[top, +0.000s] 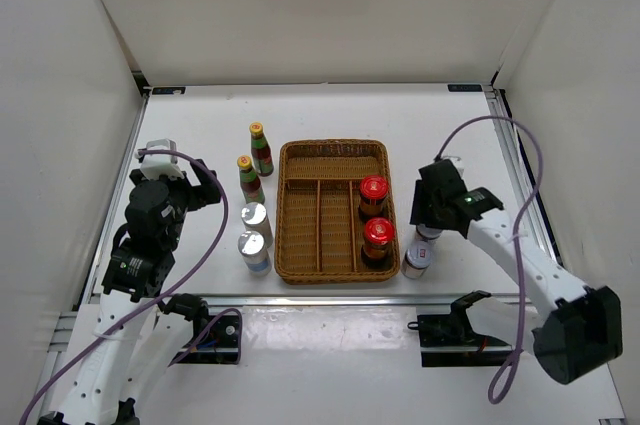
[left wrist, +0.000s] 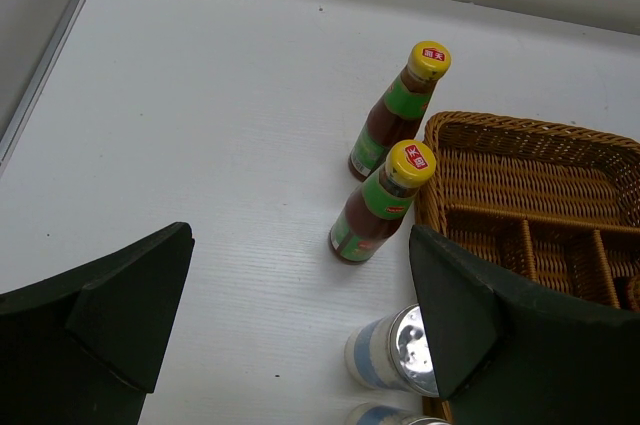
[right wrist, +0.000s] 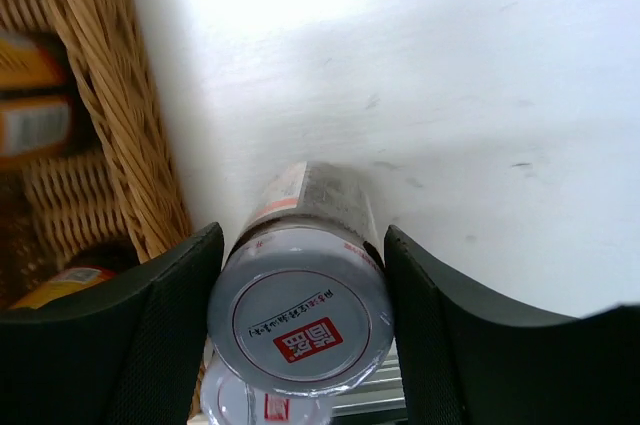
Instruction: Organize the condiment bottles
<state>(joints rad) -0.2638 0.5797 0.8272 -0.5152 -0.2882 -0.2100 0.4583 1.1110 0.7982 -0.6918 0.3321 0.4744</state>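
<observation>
Two yellow-capped, green-necked bottles [top: 260, 148] [top: 250, 178] stand left of the wicker tray [top: 335, 160], with two silver-topped white shakers [top: 256, 217] [top: 253, 248] nearer me. Two red-lidded dark jars [top: 373, 195] [top: 377, 240] stand in the tray's right compartments. My left gripper [top: 205, 185] is open and empty above the table, left of the bottles [left wrist: 385, 203] [left wrist: 400, 110] and a shaker [left wrist: 395, 350]. My right gripper [top: 432, 213] is shut on a silver-lidded jar [right wrist: 300, 315] just right of the tray [right wrist: 110, 95]. The other silver-lidded jar [top: 418, 258] stands nearer me.
The tray's left and middle compartments [top: 318, 225] hold nothing. A metal rail [top: 330, 297] runs along the table's front edge. White walls enclose the table on three sides. A purple cable [top: 530, 160] loops above the right arm.
</observation>
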